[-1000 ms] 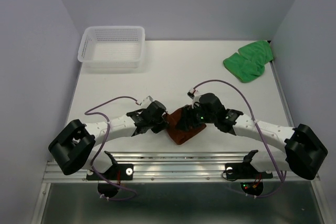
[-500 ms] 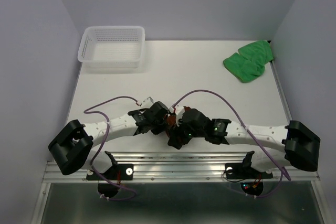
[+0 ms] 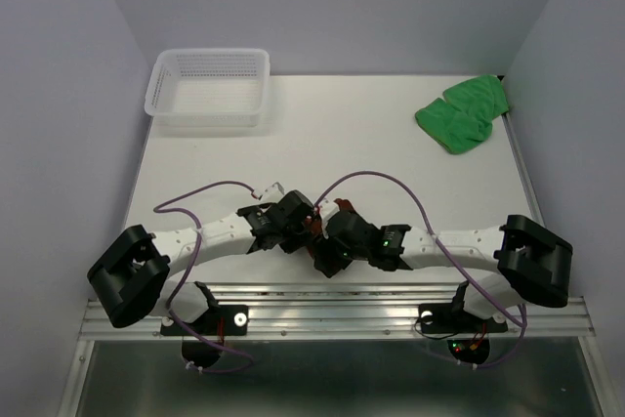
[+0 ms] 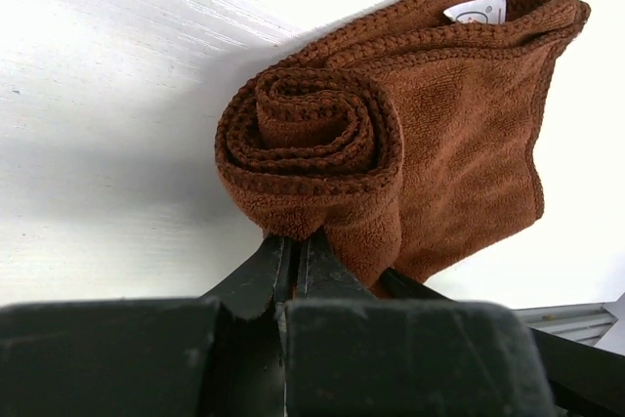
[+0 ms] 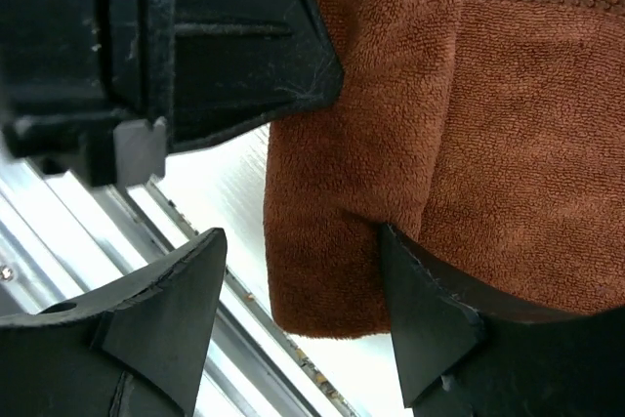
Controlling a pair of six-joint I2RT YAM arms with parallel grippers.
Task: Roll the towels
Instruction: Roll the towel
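The rust-brown towel [image 4: 391,114] lies near the table's front edge, one end wound into a tight spiral roll. From above it is almost hidden under both wrists; only a sliver of the brown towel [image 3: 313,226] shows. My left gripper [image 4: 295,241] is shut, its tips buried in the cloth under the roll. My right gripper [image 5: 303,241] is open and straddles the towel's [image 5: 439,144] loose end; one finger [image 5: 430,319] touches the cloth, the other stands apart. The green towel [image 3: 461,114] lies crumpled at the far right.
A white mesh basket [image 3: 207,87] stands at the far left corner. The aluminium rail [image 3: 332,298] runs along the table's near edge, just below the towel. My left gripper's black body [image 5: 195,46] sits close beside my right fingers.
My right arm has swung left and toward the near edge, coming over the brown towel and covering it from above. Its jaws have narrowed slightly. The left arm has stayed put.
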